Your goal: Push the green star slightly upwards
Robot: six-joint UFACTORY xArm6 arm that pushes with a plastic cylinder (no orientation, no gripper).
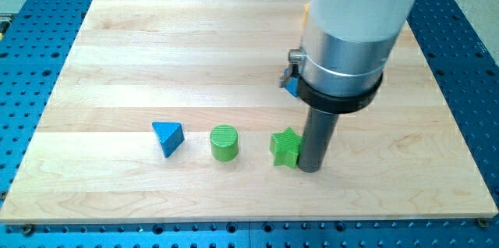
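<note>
The green star (285,147) lies on the wooden board (156,61), right of centre and near the view's bottom. My tip (309,168) rests on the board just to the star's right, touching or almost touching its right edge. The dark rod rises from there into the large grey and white arm body, which hides the board behind it.
A green cylinder (224,142) stands left of the star. A blue triangle (168,137) lies further left. A blue block (291,86) and an orange-yellow piece (306,14) peek out from behind the arm body, their shapes hidden. Blue perforated table surrounds the board.
</note>
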